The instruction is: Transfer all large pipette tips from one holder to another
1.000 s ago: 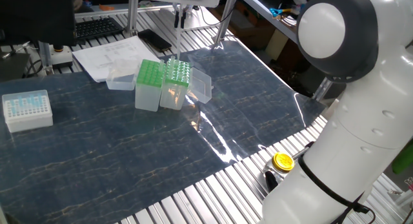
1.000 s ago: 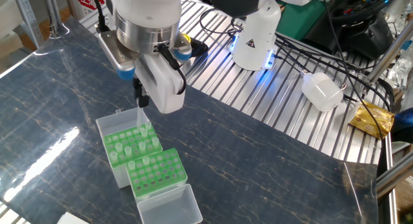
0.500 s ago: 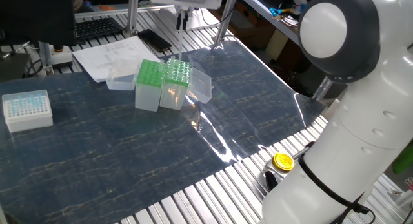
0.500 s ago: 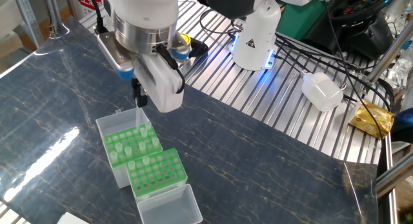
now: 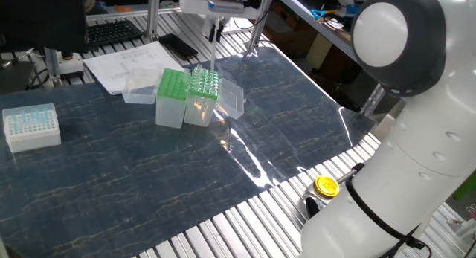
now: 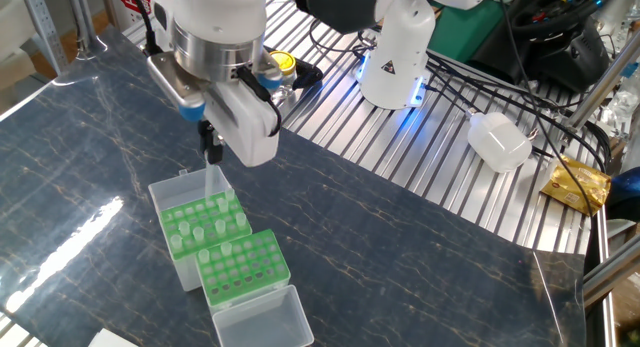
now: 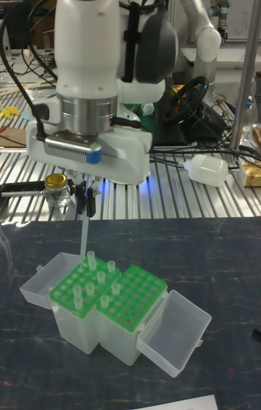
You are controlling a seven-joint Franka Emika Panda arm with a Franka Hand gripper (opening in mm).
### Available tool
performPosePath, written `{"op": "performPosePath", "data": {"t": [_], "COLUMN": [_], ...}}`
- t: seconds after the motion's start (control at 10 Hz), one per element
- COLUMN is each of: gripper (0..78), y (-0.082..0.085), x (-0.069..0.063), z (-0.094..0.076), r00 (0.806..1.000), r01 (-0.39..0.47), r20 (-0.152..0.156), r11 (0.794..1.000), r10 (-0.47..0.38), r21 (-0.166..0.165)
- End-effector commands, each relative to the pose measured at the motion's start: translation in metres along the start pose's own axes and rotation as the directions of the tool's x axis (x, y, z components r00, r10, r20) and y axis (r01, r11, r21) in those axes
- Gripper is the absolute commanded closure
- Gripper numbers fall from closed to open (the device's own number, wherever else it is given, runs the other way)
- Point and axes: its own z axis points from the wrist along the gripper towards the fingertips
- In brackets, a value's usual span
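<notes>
While the claw (image 7: 88, 201) pinches one long tip (image 7: 84, 234) by its wide end, with the point down at the left green rack, the step in hand looks like carrying that single tip between racks. I cannot tell which rack is the goal.

To do it well, keep the tip plumb and its point higher than the collars of the large tips (image 7: 90, 273) standing in the left rack (image 7: 67, 291) before any sideways travel. Centre it over an empty hole, come straight down, and let go only once the collar seats. A slanted entry would likely nudge a neighbouring tip or jam on the hole's edge.

The tall fixed view shows the grip itself and the point down at the left rack. The right rack (image 7: 134, 294) sits touching the left one at its 3 o'clock.

From the other fixed view, the claw shows below the wrist, and the racks' tops read best. The far rack (image 6: 197, 223) carries scattered tips.

Only one fixed view takes in the white box (image 5: 31, 127), well apart at 9 o'clock of the racks (image 5: 187, 94).
</notes>
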Motion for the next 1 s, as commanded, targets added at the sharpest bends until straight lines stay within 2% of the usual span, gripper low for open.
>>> {"op": "performPosePath", "data": {"t": [0.1, 0.3, 1.0], "gripper": [76.4, 76.4, 76.4], "y": [-0.003, -0.005, -0.018], "x": [0.005, 0.013, 0.013], "z": [0.003, 0.006, 0.019], "r00": [1.0, 1.0, 0.999], "r01": [-0.001, 0.005, 0.036], "r20": [0.001, 0.0, -0.001], "r11": [1.0, 1.0, 0.999], "r10": [0.001, -0.005, -0.036], "r21": [-0.012, -0.013, -0.034]}}
